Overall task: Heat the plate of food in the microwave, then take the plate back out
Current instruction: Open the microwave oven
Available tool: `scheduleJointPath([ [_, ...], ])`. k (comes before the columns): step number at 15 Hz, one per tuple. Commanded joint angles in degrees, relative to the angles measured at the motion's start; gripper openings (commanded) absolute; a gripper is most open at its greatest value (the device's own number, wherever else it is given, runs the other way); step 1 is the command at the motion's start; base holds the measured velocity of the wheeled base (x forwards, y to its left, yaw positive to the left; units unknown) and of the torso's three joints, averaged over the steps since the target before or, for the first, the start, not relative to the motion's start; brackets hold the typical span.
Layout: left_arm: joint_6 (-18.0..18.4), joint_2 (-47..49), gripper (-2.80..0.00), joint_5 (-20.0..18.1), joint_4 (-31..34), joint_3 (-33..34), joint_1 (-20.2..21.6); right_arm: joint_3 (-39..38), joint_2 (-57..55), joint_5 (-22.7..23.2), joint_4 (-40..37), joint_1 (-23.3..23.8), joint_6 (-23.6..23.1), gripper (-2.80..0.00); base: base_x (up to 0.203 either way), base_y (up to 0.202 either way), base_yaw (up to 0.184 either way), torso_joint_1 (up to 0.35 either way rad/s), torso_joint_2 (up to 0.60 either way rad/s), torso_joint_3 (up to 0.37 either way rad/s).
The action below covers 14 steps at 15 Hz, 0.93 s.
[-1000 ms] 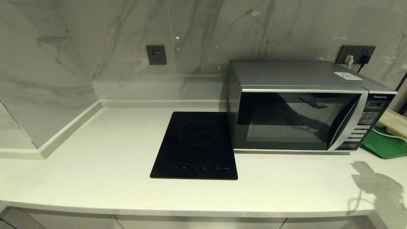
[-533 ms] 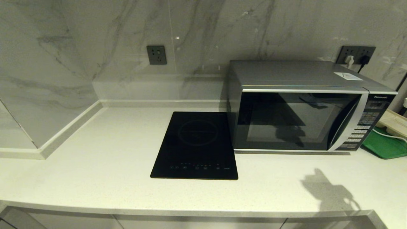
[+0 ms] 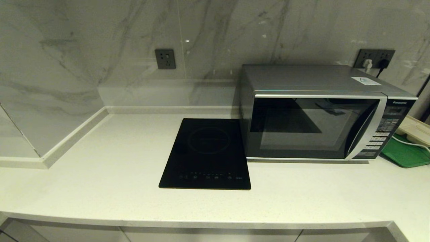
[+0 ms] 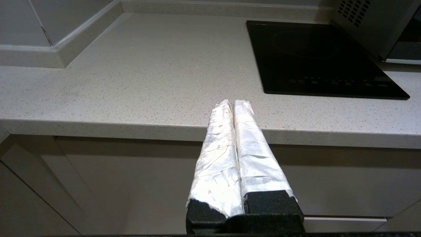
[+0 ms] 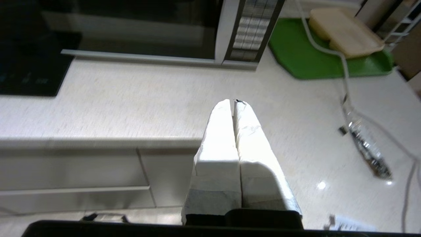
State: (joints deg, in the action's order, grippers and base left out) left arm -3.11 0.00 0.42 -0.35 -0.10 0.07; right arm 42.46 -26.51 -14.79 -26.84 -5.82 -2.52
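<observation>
The shadow of the right arm, which lay on the surface [image 3: 100, 161] at about 4 o'clock from the microwave [image 3: 322, 114] a second ago and had slid toward 5 o'clock half a second ago, is gone from the head view; neither arm shows there now. The microwave stands at the back right of the surface, its dark glass door closed, and the induction hob [image 3: 206, 156] lies just beside it at 9 o'clock. A green tray [image 3: 404, 153] sits at 3 o'clock from the microwave, carrying a cream container [image 5: 343, 31] with a white cable [image 5: 343, 75] running across it. The plate of food is in no view, and I cannot tell whether it is behind the dark door. The left gripper [image 4: 233, 102] hangs before the front edge of the surface, jaws pressed together and empty. The right gripper [image 5: 234, 102] hovers over the surface's front edge at 6 o'clock from the microwave's keypad [image 5: 253, 26], jaws together, holding nothing.
</observation>
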Motion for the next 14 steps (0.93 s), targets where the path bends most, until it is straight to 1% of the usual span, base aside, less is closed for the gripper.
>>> scheduleJointPath([
  [1, -0.03, 0.00, -2.80, 0.02, 0.00, 0.01, 0.01, -3.51, 10.89, 2.26, -2.73, -0.42, 2.67, -2.80, 0.000, 0.000, 0.000, 0.000, 0.00, 0.000],
  [2, -0.06, 0.00, -2.80, 0.02, 0.00, 0.01, 0.01, -4.04, 10.94, 3.71, -3.11, -0.47, 7.65, -2.80, 0.000, 0.000, 0.000, 0.000, 0.00, 0.000],
  [3, -0.03, 0.00, -2.80, 0.02, 0.00, 0.01, 0.01, -4.58, 10.81, 6.28, -3.34, -0.36, 9.77, -2.80, 0.000, 0.000, 0.000, 0.000, 0.00, 0.000],
  [4, -0.04, 0.00, -2.80, 0.02, 0.00, 0.01, 0.01, -4.61, 10.74, 7.51, -3.33, 1.17, 9.77, -2.80, 0.000, 0.000, 0.000, 0.000, 0.00, 0.000],
  [5, 0.03, 0.00, -2.80, 0.02, -0.01, 0.01, 0.01, -4.56, 10.74, 11.03, -3.27, 2.98, 8.99, -2.80, 0.000, 0.000, 0.000, 0.000, 0.00, 0.000],
  [6, -0.05, 0.00, -2.80, 0.02, 0.00, 0.01, 0.01, -4.97, 11.53, 14.97, -3.30, 3.93, 7.24, -2.80, 0.000, 0.000, 0.000, 0.000, 0.00, 0.000],
  [7, -0.02, 0.00, -2.80, 0.02, 0.00, 0.01, 0.01, -7.03, 13.53, 16.46, -3.35, 4.30, 5.79, -2.80, 0.000, 0.000, 0.000, 0.000, 0.00, 0.000],
  [9, 0.00, 0.00, -2.80, 0.02, 0.00, 0.01, 0.01, -12.34, 17.64, 17.32, -3.30, 5.16, 4.14, -2.80, 0.000, 0.000, 0.000, 0.000, 0.00, 0.000],
  [12, -0.06, 0.00, -2.80, 0.02, 0.00, 0.01, 0.01, -16.32, 20.44, 17.82, -3.00, 5.47, 4.46, -2.80, 0.000, 0.000, 0.000, 0.000, 0.00, 0.000],
  [14, -0.06, 0.00, -2.80, 0.02, 0.00, 0.01, 0.01, -21.80, 24.16, 18.15, -2.90, 5.47, 3.79, -2.80, 0.000, 0.000, 0.000, 0.000, 0.00, 0.000],
])
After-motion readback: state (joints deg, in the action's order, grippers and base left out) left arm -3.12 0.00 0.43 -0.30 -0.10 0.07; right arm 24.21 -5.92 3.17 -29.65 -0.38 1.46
